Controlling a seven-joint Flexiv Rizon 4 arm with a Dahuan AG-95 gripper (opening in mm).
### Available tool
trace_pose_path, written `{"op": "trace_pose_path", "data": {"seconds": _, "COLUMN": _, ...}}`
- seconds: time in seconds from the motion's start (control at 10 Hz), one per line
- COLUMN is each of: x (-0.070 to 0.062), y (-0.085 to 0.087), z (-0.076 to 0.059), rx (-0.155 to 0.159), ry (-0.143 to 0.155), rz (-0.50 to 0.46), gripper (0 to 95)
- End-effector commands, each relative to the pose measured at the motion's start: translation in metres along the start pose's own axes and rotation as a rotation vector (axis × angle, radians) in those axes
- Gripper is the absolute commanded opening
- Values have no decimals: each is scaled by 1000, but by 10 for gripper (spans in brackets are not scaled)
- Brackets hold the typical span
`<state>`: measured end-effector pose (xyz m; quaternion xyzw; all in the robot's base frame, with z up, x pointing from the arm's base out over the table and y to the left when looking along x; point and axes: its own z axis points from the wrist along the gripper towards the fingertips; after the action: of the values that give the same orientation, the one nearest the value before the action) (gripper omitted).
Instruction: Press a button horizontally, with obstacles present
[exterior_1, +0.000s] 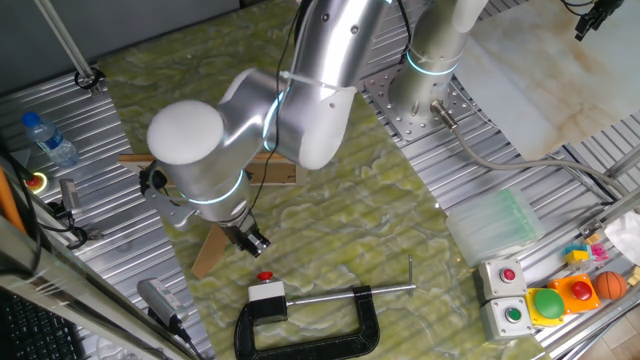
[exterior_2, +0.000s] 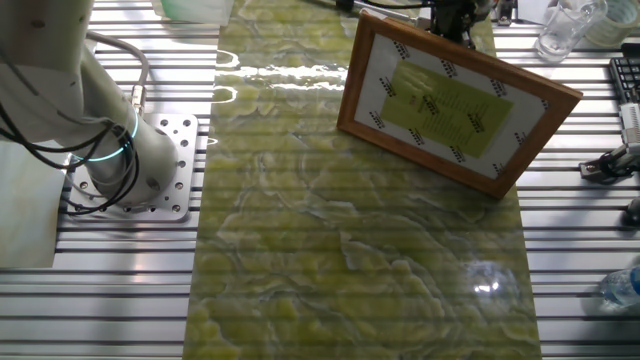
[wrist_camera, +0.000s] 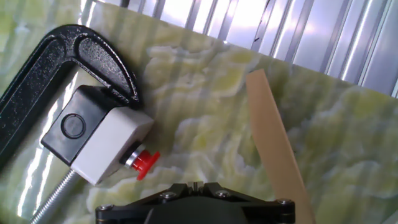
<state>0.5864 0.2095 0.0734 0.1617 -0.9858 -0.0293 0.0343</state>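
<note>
The button is a tiny red knob on a small white box with a black base, lying on its side and held in a black C-clamp. In the hand view the button points sideways out of the box, just up and left of my gripper. The fingers meet at a thin seam, so the gripper is shut and empty. In one fixed view the gripper hangs just above and behind the button. The wooden strip lies beside it. The board is partly hidden by the arm.
Grey button boxes, a green dome button and an orange ball sit at the right. A water bottle stands at the left. In the other fixed view a framed picture hides the work area.
</note>
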Motion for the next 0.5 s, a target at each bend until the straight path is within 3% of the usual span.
{"op": "trace_pose_path", "data": {"seconds": 0.1, "x": 1, "y": -1, "z": 0, "rx": 76, "ry": 9, "rz": 49, "gripper": 0}}
{"op": "trace_pose_path", "data": {"seconds": 0.3, "x": 1, "y": -1, "z": 0, "rx": 156, "ry": 25, "rz": 57, "gripper": 0}}
{"op": "trace_pose_path", "data": {"seconds": 0.4, "x": 1, "y": -1, "z": 0, "rx": 177, "ry": 2, "rz": 44, "gripper": 0}}
{"op": "trace_pose_path", "data": {"seconds": 0.5, "x": 1, "y": -1, "z": 0, "rx": 177, "ry": -1, "rz": 41, "gripper": 0}}
